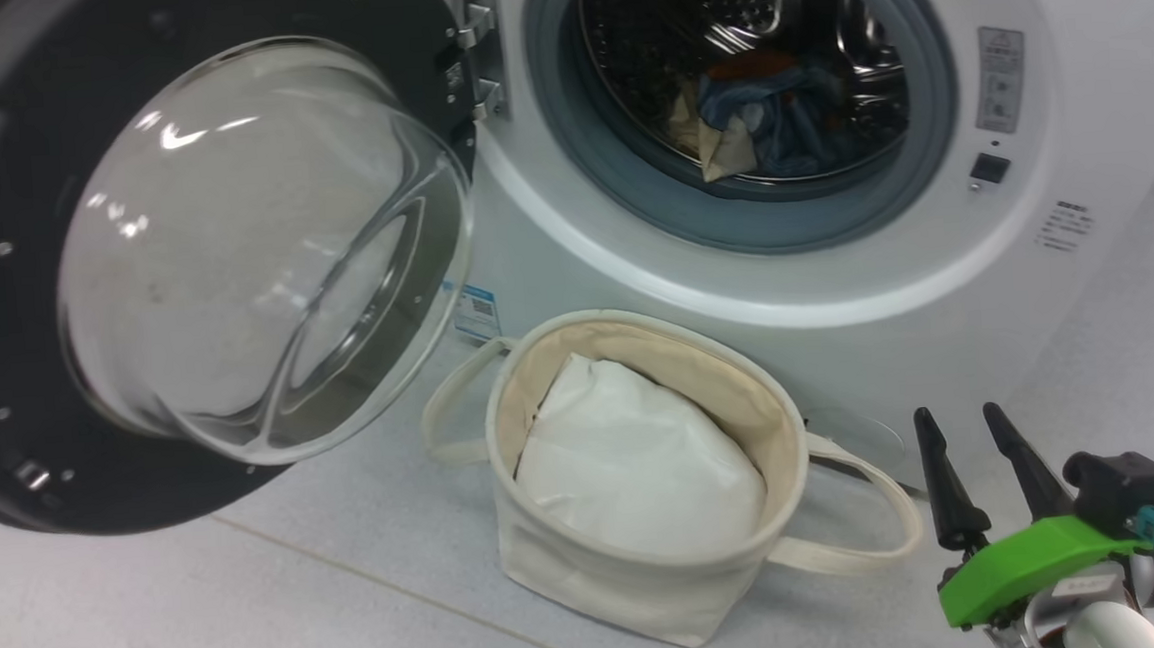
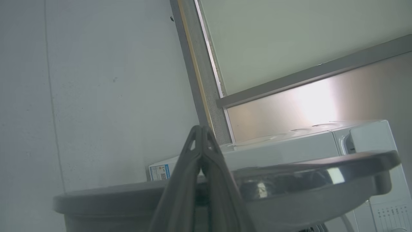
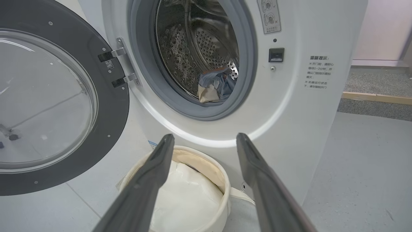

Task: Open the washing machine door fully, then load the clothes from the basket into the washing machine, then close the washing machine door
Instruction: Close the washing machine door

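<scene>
Washing machine door [image 1: 203, 267] stands open at left, its dome [image 1: 334, 279] bulging rightward

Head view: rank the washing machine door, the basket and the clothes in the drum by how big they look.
1. washing machine door, swung out toward the camera, which enlarges it
2. basket
3. clothes, farthest back, so likely understated
</scene>
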Robot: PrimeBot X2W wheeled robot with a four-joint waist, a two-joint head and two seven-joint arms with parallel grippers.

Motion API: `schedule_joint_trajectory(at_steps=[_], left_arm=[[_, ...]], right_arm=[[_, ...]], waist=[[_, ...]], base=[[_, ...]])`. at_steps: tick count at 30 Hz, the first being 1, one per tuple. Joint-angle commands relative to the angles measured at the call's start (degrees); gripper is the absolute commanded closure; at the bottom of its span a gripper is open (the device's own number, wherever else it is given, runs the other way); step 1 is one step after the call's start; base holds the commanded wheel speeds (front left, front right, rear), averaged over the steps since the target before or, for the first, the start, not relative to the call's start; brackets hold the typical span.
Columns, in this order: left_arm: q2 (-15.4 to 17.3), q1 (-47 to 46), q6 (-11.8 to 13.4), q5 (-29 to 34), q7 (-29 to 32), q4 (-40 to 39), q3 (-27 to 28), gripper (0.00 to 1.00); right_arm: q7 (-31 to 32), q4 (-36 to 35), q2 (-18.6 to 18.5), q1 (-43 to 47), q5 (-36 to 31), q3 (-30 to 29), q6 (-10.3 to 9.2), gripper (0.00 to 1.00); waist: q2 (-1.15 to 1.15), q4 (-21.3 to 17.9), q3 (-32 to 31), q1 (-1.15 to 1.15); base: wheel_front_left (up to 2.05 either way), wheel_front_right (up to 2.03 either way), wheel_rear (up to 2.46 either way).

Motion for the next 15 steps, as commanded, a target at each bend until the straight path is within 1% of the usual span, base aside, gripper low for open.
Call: schedule_joint_trajectory(at_steps=[1,2,3,4,6,10,15], left_arm=[[1.41,-2.01,-0.95,-0.45,3.77,-0.54,-1.25,1.0],[1.17,-2.16,-1.16,-0.76,5.13,-0.35,-1.42,1.0],[1.17,-2.16,-1.16,-0.76,5.13,-0.35,-1.42,1.0],[0.37,-2.44,-1.48,-1.15,7.39,-0.11,-1.97,1.0],[-0.05,-2.49,-1.64,-1.15,8.58,-0.07,-2.47,1.0],[-1.86,-2.54,-2.18,-1.62,13.52,-0.36,-4.08,1.0],[-4.82,-1.98,-2.57,-2.96,19.76,-2.57,-5.78,1.0]], right_arm=[[-0.71,-1.69,-1.28,-2.5,-0.28,0.42,0.42,0.0],[-0.71,-1.74,-1.13,-2.45,-0.24,0.33,0.42,0.0],[-0.71,-1.74,-1.13,-2.45,-0.24,0.33,0.42,0.0],[-0.71,-1.73,-0.79,-2.32,-0.18,0.13,0.42,0.0],[-0.71,-1.68,-0.57,-2.3,-0.14,0.16,0.42,0.0],[-0.71,-1.35,0.33,-2.25,0.09,0.35,0.42,0.0],[-0.71,-0.72,1.28,-1.81,0.24,-0.09,0.42,0.0]], waist=[[0.0,1.1,-0.33,0.0],[0.0,1.55,-0.4,0.0],[0.0,1.55,-0.4,0.0],[0.0,2.67,-0.57,0.0],[0.0,3.2,-0.6,0.0],[0.0,5.1,-1.24,0.0],[0.0,6.94,-2.35,0.0]], base=[[0.0,0.0,0.0],[0.0,0.0,0.0],[0.0,0.0,0.0],[0.0,0.0,0.0],[0.0,0.0,0.0],[0.0,0.0,0.0],[0.0,0.0,0.0]])
